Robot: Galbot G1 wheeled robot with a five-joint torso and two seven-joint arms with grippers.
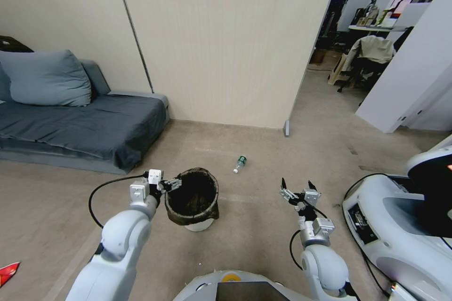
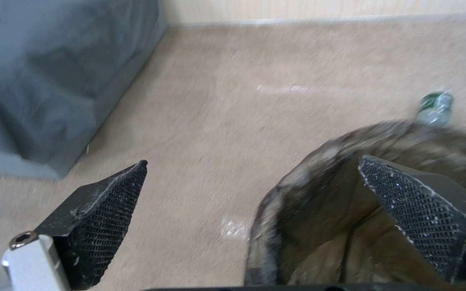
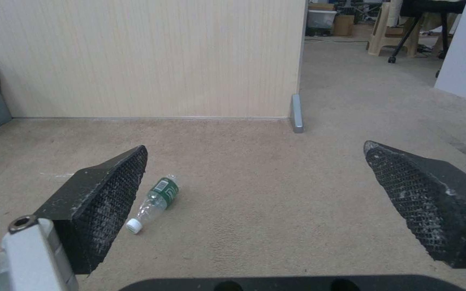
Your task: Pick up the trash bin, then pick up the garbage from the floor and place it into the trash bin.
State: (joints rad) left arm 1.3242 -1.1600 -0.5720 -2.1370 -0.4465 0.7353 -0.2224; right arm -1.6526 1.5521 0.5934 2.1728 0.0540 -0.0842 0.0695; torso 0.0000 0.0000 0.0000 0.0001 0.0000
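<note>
Carpet (image 1: 263, 225) of a pale beige runs across the room, and on its far left stands a grey sofa (image 1: 84, 127) with a cushion, against the panelled wall (image 1: 226, 42). Next along, the left gripper (image 1: 173, 184) sits at the near-left rim of the trash bin (image 1: 193, 197), which stands upright on the floor with its dark bag folded over the edge and a strip of white bucket showing below. From the left wrist view the left gripper (image 2: 252, 173) has its jaws spread wide and straddles the rim: one finger hangs outside over bare carpet, the other reaches inside the bag-lined mouth of the trash bin (image 2: 319, 169), and neither pad is seen pressing on the rim. Beyond the bin, a little to its right and apart from it, lies the garbage, a clear plastic bottle (image 1: 239, 164) with a green label and white cap, on its side. Further right, the right gripper (image 1: 298, 183) hovers above the carpet with jaws wide apart and nothing between them; in its wrist view the clear plastic bottle (image 3: 153, 201) lies on the floor ahead of the right gripper (image 3: 255, 149), near one finger, untouched. At the far right stands a white machine body (image 1: 400, 230).
</note>
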